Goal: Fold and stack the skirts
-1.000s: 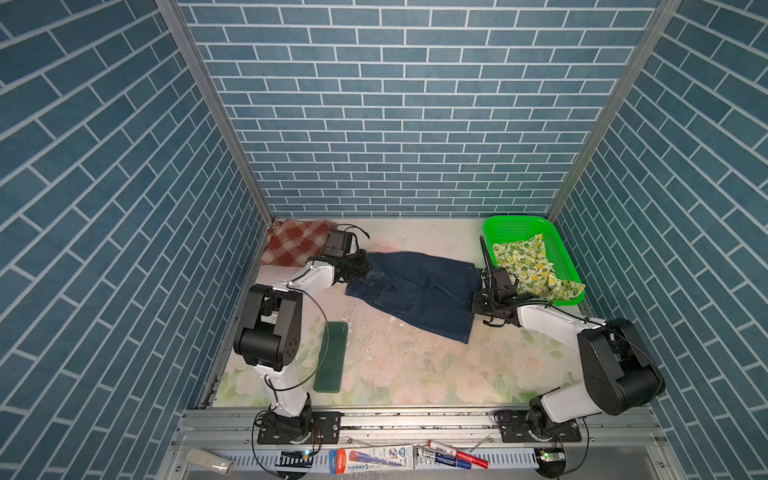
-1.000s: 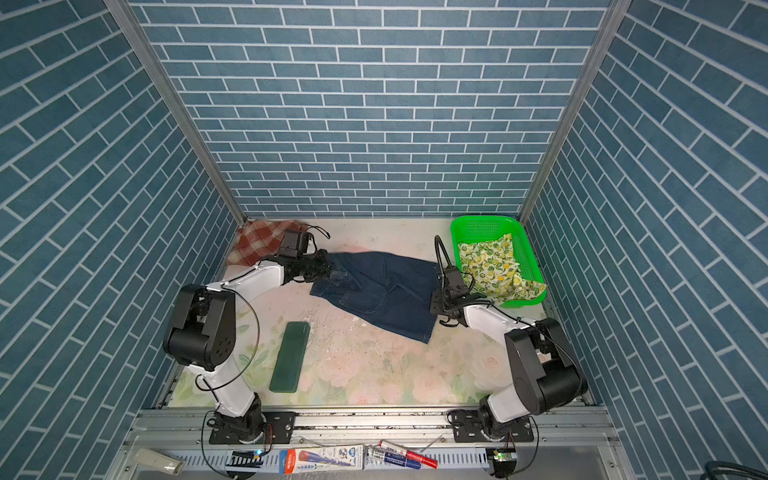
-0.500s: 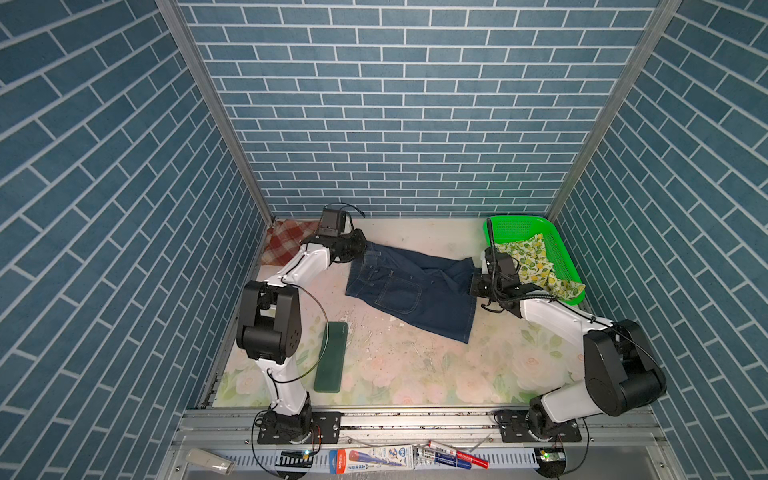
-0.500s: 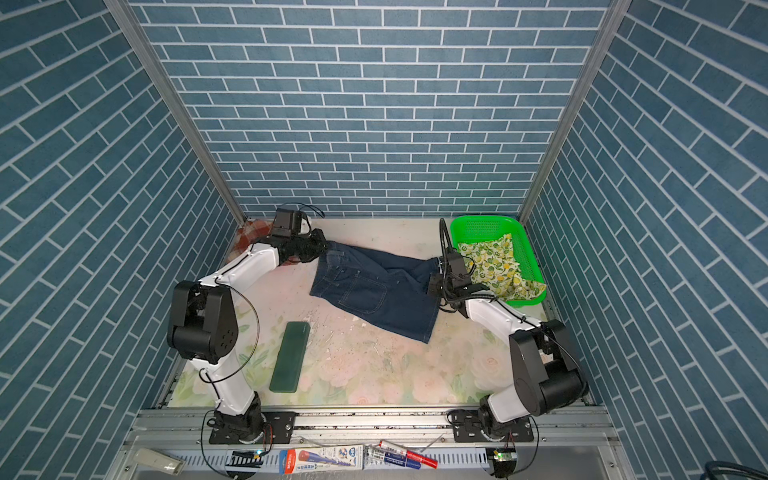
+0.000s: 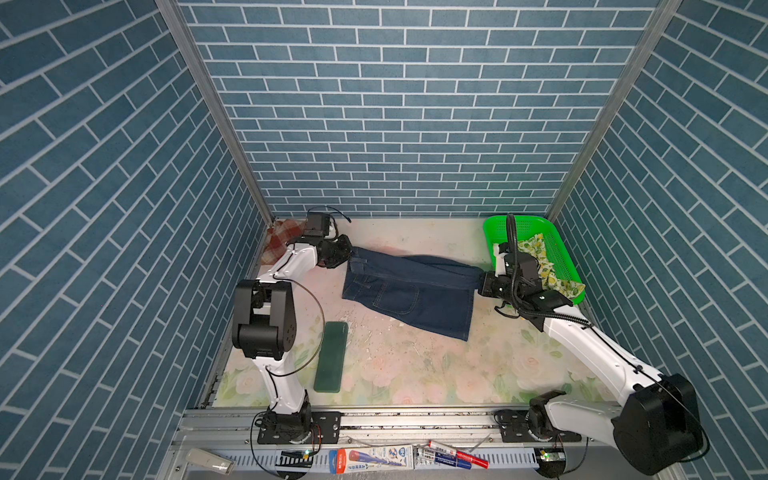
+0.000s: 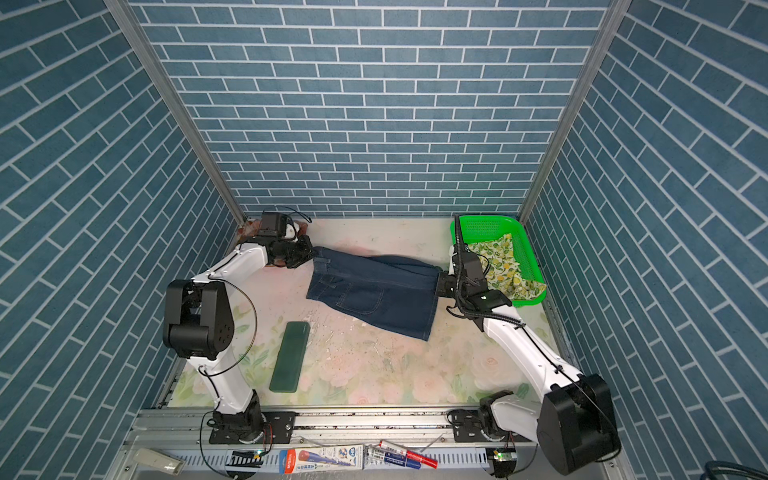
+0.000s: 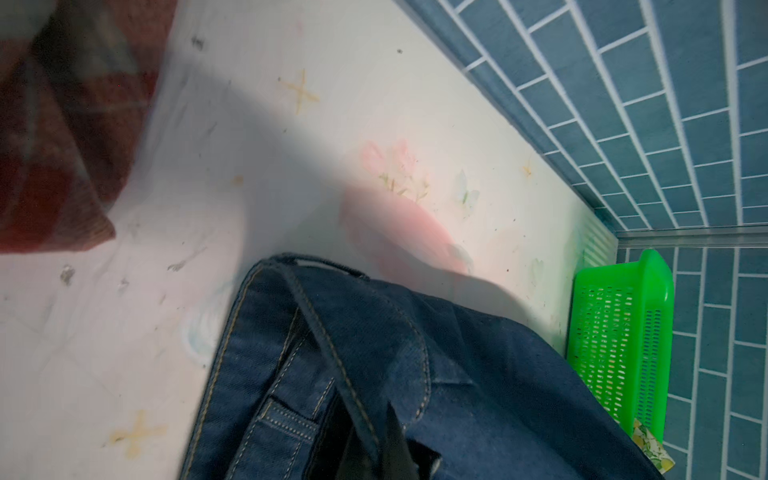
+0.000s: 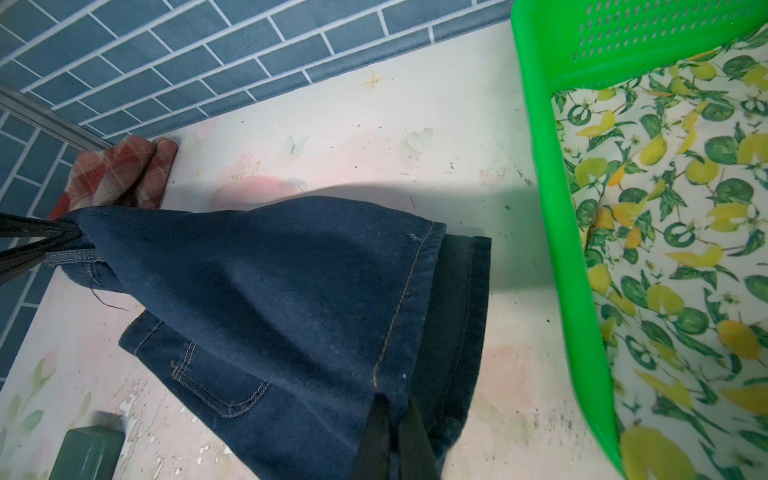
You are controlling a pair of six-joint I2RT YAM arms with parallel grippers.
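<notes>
I see left fingers point(image 7: 395, 438) closed tight on denim skirt point(image 5: 409, 293) waistband, centre-left of frame. Right fingers point(image 8: 376, 436) closed tight on hem corner, centre-right. Skirt stretched between, lower part on worktop point(image 5: 415, 374). Plaid skirt point(image 5: 279, 239) at upper-left corner. Lemon-print skirt point(image 5: 552, 274) inside green basket point(image 5: 532, 224). Box point(image 5: 374, 459) print at bottom edge: unreadable.

Two high front overheads; both wrist close-ups over the denim skirt point(image 7: 498, 395).

- Even light is filling both sharp top views.
- In the left wrist view, the plaid skirt point(image 7: 54, 145) is showing blurred, and a soft shadow is crossing the desk point(image 7: 75, 340).
- In the right wrist view, the denim skirt point(image 8: 291, 299) is casting a shadow.
</notes>
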